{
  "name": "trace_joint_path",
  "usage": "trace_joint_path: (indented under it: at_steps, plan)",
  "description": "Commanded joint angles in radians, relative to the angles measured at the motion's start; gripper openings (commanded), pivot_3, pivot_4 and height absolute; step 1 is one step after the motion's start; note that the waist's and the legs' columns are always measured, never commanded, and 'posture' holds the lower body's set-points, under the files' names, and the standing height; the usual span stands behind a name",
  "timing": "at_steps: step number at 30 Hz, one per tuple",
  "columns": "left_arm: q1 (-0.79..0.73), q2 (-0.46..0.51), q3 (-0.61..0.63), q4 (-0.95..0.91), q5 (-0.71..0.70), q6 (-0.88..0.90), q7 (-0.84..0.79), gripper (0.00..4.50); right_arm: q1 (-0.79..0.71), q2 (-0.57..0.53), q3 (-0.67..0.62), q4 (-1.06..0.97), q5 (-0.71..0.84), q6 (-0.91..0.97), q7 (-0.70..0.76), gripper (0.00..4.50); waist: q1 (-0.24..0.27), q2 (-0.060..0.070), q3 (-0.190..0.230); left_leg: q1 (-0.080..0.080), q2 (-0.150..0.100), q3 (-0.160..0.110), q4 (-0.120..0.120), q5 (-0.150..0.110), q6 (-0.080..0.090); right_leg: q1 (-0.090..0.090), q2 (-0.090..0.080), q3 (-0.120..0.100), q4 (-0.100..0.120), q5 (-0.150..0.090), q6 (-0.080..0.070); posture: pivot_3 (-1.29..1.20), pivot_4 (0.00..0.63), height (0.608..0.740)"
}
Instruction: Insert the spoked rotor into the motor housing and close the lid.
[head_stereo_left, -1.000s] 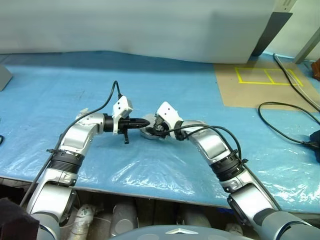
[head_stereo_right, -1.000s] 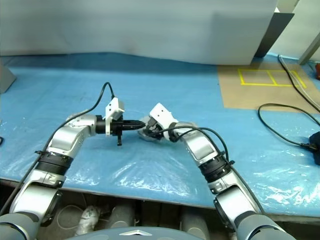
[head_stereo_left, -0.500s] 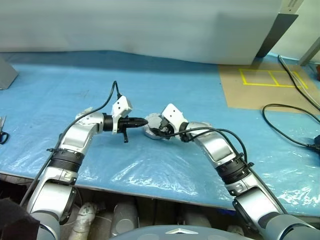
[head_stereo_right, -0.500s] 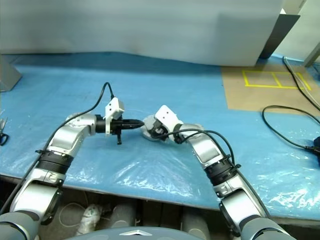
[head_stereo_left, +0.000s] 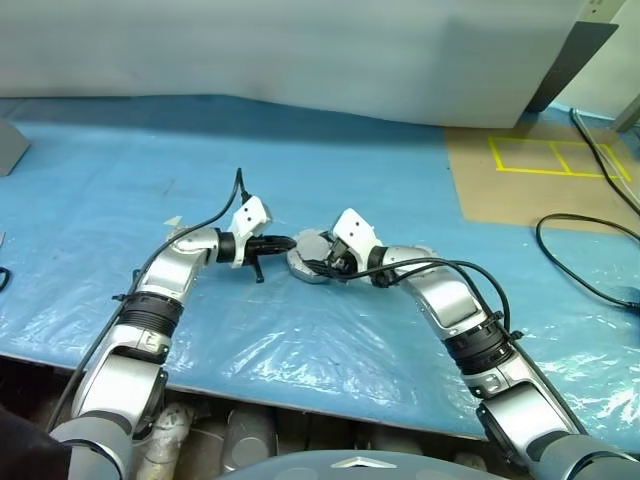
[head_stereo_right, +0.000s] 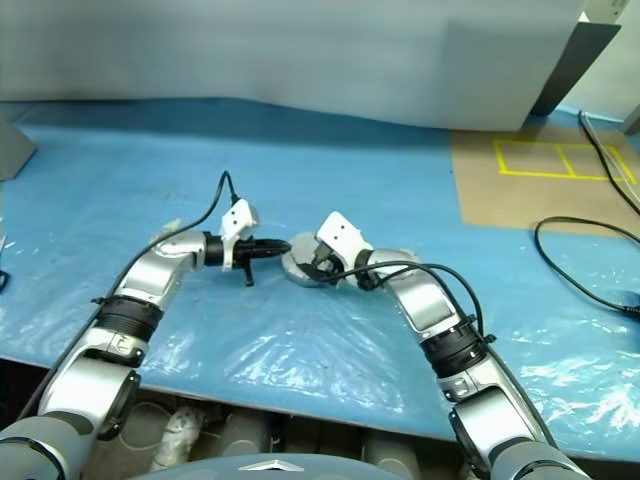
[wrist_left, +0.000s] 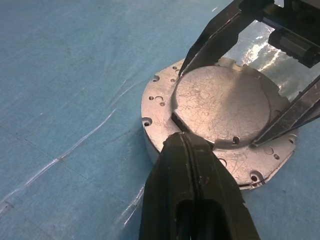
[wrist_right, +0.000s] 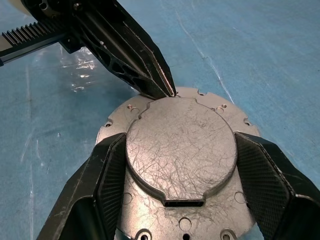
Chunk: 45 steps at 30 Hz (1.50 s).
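Blue plastic sheeting (head_stereo_left: 300, 340) covers the whole bench, wrinkly and shiny along the near edge, with a brown patch (head_stereo_left: 545, 180) marked in yellow tape on the far right and a black cable (head_stereo_left: 590, 255) snaking beside it. Smack in the middle sits the motor housing (wrist_left: 160, 107), a round silver piece with little holes around its flange, and the lid (wrist_right: 180, 145) is sitting in it smooth scratched side up, so you can't see the windings or the spoked rotor at all. Both arms are crowded around it. The right gripper (wrist_right: 177, 165) has its two black fingers spread wide, one on each side of the lid's raised round part, tips right at its edge; looks like it's bracing the lid rather than lifting anything. The left gripper (wrist_left: 187, 150) comes in from the other side with its fingers pinched fully together, holding nothing, and its pointed tip is pressed against the lid's rim near a small notch, right where lid meets housing.
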Motion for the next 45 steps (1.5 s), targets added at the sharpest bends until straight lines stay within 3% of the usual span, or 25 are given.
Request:
trace_joint_path:
  at_steps: [1,4,8,9,15,23,28,34,38,45]
  plan:
    - [-0.012,-0.007,-0.018,0.004,0.01,-0.012,-0.02,0.0,0.08,-0.05,0.038,0.086,-0.065,0.108,-0.022,2.96,0.002,0.0,0.0,0.0,0.0,0.0,0.0,0.0,0.0,0.0,0.0,0.0,0.0,0.0,0.0,0.0,0.15,0.74]
    - [-0.01,-0.007,-0.026,0.009,0.016,-0.017,-0.033,0.0,0.09,-0.057,0.041,0.077,-0.063,0.08,-0.016,2.96,0.004,0.0,0.0,0.0,-0.001,0.0,0.0,0.0,0.0,0.002,-0.001,0.0,0.0,-0.001,0.001,0.0,0.15,0.74]
    - [-0.006,-0.01,-0.036,0.005,0.026,-0.023,-0.04,0.0,0.1,-0.057,0.039,0.05,-0.058,0.058,-0.013,4.35,0.005,-0.001,-0.001,0.0,-0.001,0.0,0.0,0.0,0.0,0.003,-0.001,0.0,-0.001,-0.002,0.002,0.0,0.15,0.74]
    - [-0.006,-0.011,-0.037,0.004,0.028,-0.022,-0.041,0.0,0.099,-0.061,0.043,0.041,-0.063,0.062,-0.013,4.46,0.005,-0.001,-0.001,0.0,-0.001,0.0,0.0,0.0,0.0,0.003,-0.001,0.0,-0.001,-0.002,0.003,0.0,0.15,0.74]
    - [-0.008,-0.015,-0.043,0.006,0.038,-0.019,-0.042,0.0,0.105,-0.087,0.014,-0.037,-0.044,-0.041,0.019,4.46,0.007,-0.001,-0.001,-0.002,-0.001,0.0,0.0,0.0,0.0,0.002,-0.002,0.0,-0.001,-0.002,0.003,0.0,0.15,0.74]
    - [-0.004,-0.014,-0.048,0.012,0.042,-0.02,-0.045,0.0,0.092,-0.037,-0.171,-0.133,0.12,-0.05,0.02,4.46,0.007,-0.001,-0.001,-0.01,-0.001,0.0,0.003,0.0,0.0,-0.004,-0.002,-0.002,0.0,-0.002,0.003,0.0,0.15,0.74]
    - [0.003,-0.015,-0.049,0.005,0.041,-0.017,-0.045,0.0,0.083,0.002,-0.36,-0.154,0.314,0.193,-0.021,4.46,0.006,-0.001,-0.001,-0.014,-0.001,0.0,0.003,0.0,0.0,-0.008,-0.001,-0.003,0.001,-0.001,0.004,0.0,0.15,0.74]
    - [0.007,-0.016,-0.048,0.007,0.042,-0.021,-0.041,0.0,0.129,-0.038,-0.483,-0.088,0.467,0.516,-0.027,4.46,0.007,-0.001,-0.001,-0.014,-0.001,0.001,0.004,0.0,0.0,-0.006,-0.001,-0.004,0.001,-0.002,0.003,0.0,0.15,0.74]
    - [0.007,-0.016,-0.047,0.008,0.042,-0.022,-0.041,0.0,0.132,-0.047,-0.491,-0.096,0.497,0.561,-0.035,4.46,0.006,0.0,-0.001,-0.014,0.0,0.001,0.004,0.0,0.0,-0.006,-0.001,-0.005,0.002,-0.002,0.003,0.0,0.15,0.74]
    - [-0.008,-0.006,-0.027,0.019,0.019,-0.022,-0.06,0.0,0.136,0.054,-0.489,-0.082,0.546,0.6,-0.079,4.46,0.006,0.0,-0.001,-0.013,0.0,0.001,0.005,0.0,0.0,-0.005,-0.001,-0.006,0.002,-0.002,0.003,0.0,0.15,0.74]
